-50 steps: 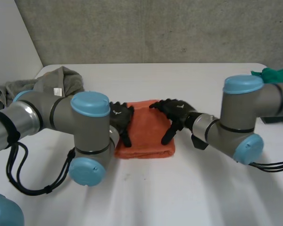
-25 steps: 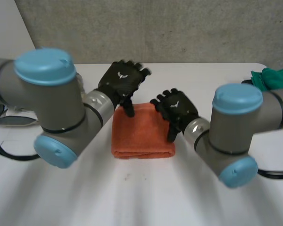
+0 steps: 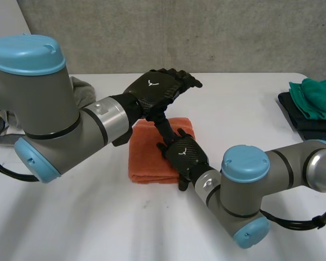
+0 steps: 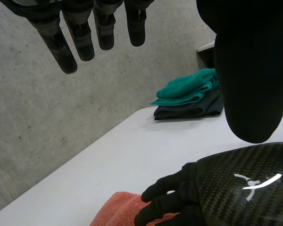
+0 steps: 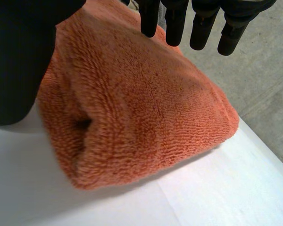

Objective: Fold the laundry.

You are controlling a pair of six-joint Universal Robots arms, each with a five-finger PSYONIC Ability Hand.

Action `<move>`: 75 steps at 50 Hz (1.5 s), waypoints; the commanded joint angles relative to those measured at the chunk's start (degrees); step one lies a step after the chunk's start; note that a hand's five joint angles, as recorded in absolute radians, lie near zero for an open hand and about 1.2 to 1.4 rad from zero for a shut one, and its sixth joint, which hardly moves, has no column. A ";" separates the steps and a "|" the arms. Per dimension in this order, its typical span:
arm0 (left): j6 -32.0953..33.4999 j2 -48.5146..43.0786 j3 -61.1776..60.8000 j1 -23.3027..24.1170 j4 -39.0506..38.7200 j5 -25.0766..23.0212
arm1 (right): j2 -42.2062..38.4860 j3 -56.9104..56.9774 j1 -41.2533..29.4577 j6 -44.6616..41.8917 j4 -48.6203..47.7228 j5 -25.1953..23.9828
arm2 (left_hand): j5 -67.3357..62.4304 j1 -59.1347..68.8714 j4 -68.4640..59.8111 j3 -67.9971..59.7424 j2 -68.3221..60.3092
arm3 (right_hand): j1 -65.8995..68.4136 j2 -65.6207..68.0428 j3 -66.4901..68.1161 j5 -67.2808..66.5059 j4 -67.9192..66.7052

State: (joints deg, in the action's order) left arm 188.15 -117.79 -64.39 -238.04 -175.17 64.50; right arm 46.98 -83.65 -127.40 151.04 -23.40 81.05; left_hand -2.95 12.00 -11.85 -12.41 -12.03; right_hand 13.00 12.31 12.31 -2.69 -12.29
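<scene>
Orange towel (image 3: 149, 157) lies folded beneath left hand (image 3: 155, 89) and right hand (image 3: 183, 155), both straight-fingered, white-emblemed.

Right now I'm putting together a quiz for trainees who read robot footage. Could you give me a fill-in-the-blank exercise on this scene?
1. The folded towel on the white table is ___.
2. The hand low over the towel is the robot's ___.
3. The cloth atop the dark folded cloth is ___.
Missing words: orange; right; green.
</scene>
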 commanded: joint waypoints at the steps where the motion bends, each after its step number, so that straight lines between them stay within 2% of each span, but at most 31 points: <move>1: 0.11 0.02 -0.38 0.03 -0.09 0.02 | -1.54 2.25 0.22 -0.22 -1.91 -0.01 | -2.31 3.26 -3.41 -2.85 -3.24 | -0.74 -0.06 -0.05 0.43 0.03; 15: 0.11 0.02 -0.38 0.03 -0.09 -0.16 | -4.35 7.62 0.22 0.05 -2.36 -0.28 | -2.48 3.43 -3.58 -3.01 -3.40 | 5.98 6.66 6.67 -6.29 -6.69; 19: 0.03 0.20 -0.38 -0.06 -0.17 -0.16 | -6.02 9.38 0.31 0.22 -2.44 -1.85 | -2.48 3.43 -3.58 -3.01 -3.40 | 42.23 42.92 42.93 -42.54 -42.94; 20: 0.11 0.28 -0.38 -0.06 -0.17 -0.07 | -6.28 10.25 0.31 0.48 -2.44 -2.82 | -2.48 3.43 -3.58 -3.01 -3.40 | 65.65 66.33 66.34 -65.95 -66.35; 26: 0.03 0.90 -0.21 -0.50 -0.17 0.02 | -5.06 14.47 0.75 3.73 -3.15 -3.00 | -2.48 3.43 -3.58 -3.01 -3.40 | 67.00 67.69 67.69 -67.31 -67.71; 30: -0.06 1.77 -0.12 -2.34 -0.17 0.63 | -2.69 18.95 4.87 8.91 -3.68 -3.44 | -2.48 3.43 -3.58 -3.01 -3.40 | 67.00 67.69 67.69 -67.31 -67.71; 34: -0.24 4.32 -0.12 -3.49 -0.70 1.60 | -1.45 22.03 8.30 9.97 -4.29 -3.79 | -2.48 3.43 -3.58 -3.01 -3.40 | 67.00 67.69 67.69 -67.31 -67.71; 41: -0.50 6.79 -0.12 -3.49 -2.63 2.04 | -0.75 28.89 16.39 11.47 -12.98 -4.41 | -2.82 3.76 -3.92 -3.35 -3.74 | 67.00 67.69 67.69 -67.31 -67.71; 46: -1.99 7.05 -0.21 -3.40 -2.81 1.95 | 0.39 31.61 25.24 18.04 -20.62 -4.31 | -2.99 3.93 -4.09 -3.52 -3.91 | 67.00 67.69 67.69 -67.31 -67.71; 51: -2.26 6.79 -0.38 -2.79 -2.81 1.86 | -0.31 33.98 34.84 24.12 -23.97 -5.28 | -3.15 4.10 -4.25 -3.69 -4.08 | 67.00 67.69 67.69 -67.31 -67.71; 56: -2.26 6.26 -0.47 -2.43 -2.90 1.77 | -5.39 37.23 42.92 26.58 -24.68 -11.16 | -3.32 4.27 -4.42 -3.86 -4.24 | 67.00 67.69 67.69 -67.31 -67.71; 57: -2.26 6.17 -0.47 -2.35 -2.90 1.77 | -7.84 38.20 45.46 26.76 -24.77 -14.57 | -3.32 4.27 -4.42 -3.86 -4.24 | 67.00 67.69 67.69 -67.31 -67.71; 60: -2.26 5.91 -0.56 -2.17 -2.90 1.77 | -11.98 39.35 48.91 26.85 -24.77 -19.86 | -3.49 4.44 -4.59 -4.02 -4.41 | 67.00 67.69 67.69 -67.31 -67.71; 61: -2.26 5.47 -0.65 -1.99 -2.90 1.77 | -15.30 40.05 50.74 27.46 -24.77 -23.70 | -3.49 4.44 -4.59 -4.02 -4.41 | 67.00 67.69 67.69 -67.31 -67.71; 65: -2.08 4.51 -1.35 -1.55 -2.90 1.77 | -22.61 39.79 55.49 28.78 -24.59 -31.28 | -3.66 4.60 -4.76 -4.19 -4.58 | 67.00 67.69 67.69 -67.31 -67.71; 70: -2.00 3.54 -2.41 -1.55 -2.90 1.86 | -25.09 36.02 59.98 27.73 -25.29 -32.71 | -3.83 4.77 -4.93 -4.36 -4.75 | 67.00 67.69 67.69 -67.31 -67.71; 75: -1.91 3.27 -2.67 -1.55 -2.99 1.86 | -21.67 29.78 63.76 26.33 -29.07 -34.81 | -4.16 5.11 -5.26 -4.69 -5.08 | 67.00 67.69 67.69 -67.31 -67.71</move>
State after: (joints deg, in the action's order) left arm 186.11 -114.08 -66.56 -239.56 -178.07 66.33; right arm 22.59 -47.54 -67.47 178.76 -49.18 47.82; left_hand -2.95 12.00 -12.95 -12.44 -13.12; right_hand 58.31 65.49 66.10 -54.42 -68.65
